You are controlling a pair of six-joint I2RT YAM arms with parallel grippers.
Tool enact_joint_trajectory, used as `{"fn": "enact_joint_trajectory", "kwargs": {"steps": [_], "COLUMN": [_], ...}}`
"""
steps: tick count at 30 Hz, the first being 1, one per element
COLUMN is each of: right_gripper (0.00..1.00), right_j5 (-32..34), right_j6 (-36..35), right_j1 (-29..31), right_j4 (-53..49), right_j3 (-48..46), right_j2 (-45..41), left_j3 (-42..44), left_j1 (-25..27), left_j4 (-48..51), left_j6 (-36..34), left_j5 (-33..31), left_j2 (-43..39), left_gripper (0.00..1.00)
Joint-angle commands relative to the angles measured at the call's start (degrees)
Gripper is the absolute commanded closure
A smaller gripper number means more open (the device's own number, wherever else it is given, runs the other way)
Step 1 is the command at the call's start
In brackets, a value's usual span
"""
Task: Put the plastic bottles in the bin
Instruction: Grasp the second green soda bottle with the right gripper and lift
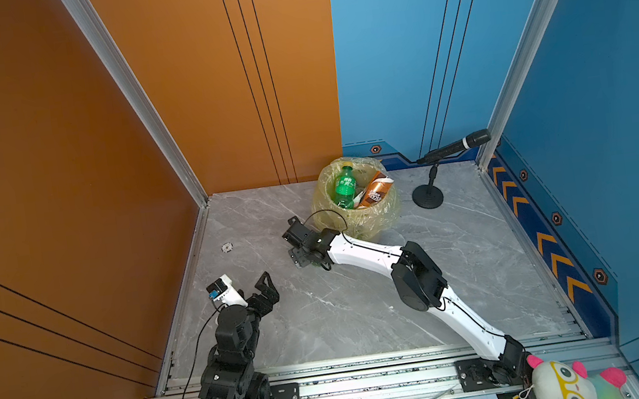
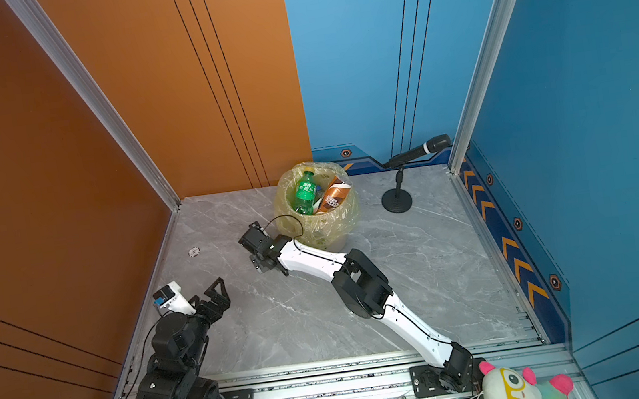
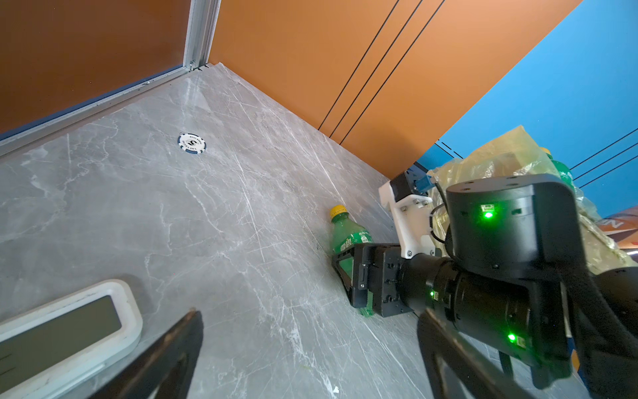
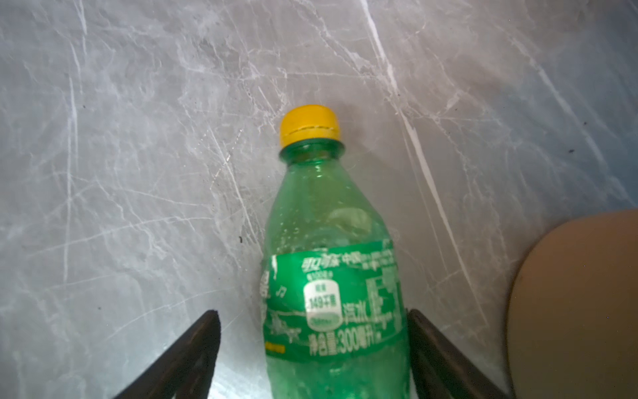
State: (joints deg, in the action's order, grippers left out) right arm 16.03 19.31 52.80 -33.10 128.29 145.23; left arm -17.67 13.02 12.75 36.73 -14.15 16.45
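Down by the foot of the bin [image 1: 370, 219], our right claw [image 4: 312, 312] sits low over the grey table [image 1: 326, 325], with a green bottle [image 4: 331, 241] lying on its side between its two fingers. In the right wrist view the bottle's yellow cap points away from the claw. One finger [image 4: 419, 331] is against the edge of the label and the other stands a little apart from the bottle. So the claw is partly open and has no hold on the bottle yet. The left wrist view shows that bottle flat on the table, just beside the bin.

In both top views the bin stands near the back wall, with its yellow bag draped over the rim. Inside it we see another green bottle [image 1: 345, 188] and a brown-and-white container [image 1: 376, 191], both propped at a slant.

Our left claw [image 3: 310, 314] hangs near the left edge of the table, spread wide with nothing in it. A microphone [image 1: 453, 147] on a stand is to the right of the bin, and a poker chip [image 1: 227, 247] lies on the table to its left, well apart
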Motion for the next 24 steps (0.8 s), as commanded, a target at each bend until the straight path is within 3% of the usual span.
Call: {"fn": "enact_joint_trajectory", "kwargs": {"steps": [1,9,16,24], "right_gripper": [0.28,0.45,0.48,0.47], "right_j5": [-1.5,-3.5,-2.9,-2.6], "right_j6": [0.5,0.4,-0.6,-0.9], "right_j1": [-0.3,0.7,2.5,4.2], "right_j4": [-2.0,-0.6,5.3,15.5], "right_j3": [2.3,1.3,-6.5,-22.5], "right_j2": [1.1,-3.9,-16.3,-35.6], "left_j3": [1.0,1.2,1.4,1.8], "left_j1": [-0.6,-0.9,-1.0,-1.0], "left_j4": [0.8,1.4,0.1,-5.0], "left_j6": [0.4,0.5,-0.1,-0.7], "left_j5": [1.6,1.8,4.2,9.0], "left_j2": [-0.7,-1.7,-2.5,-1.2], "left_gripper": [0.02,0.02,0.02,0.02]}}
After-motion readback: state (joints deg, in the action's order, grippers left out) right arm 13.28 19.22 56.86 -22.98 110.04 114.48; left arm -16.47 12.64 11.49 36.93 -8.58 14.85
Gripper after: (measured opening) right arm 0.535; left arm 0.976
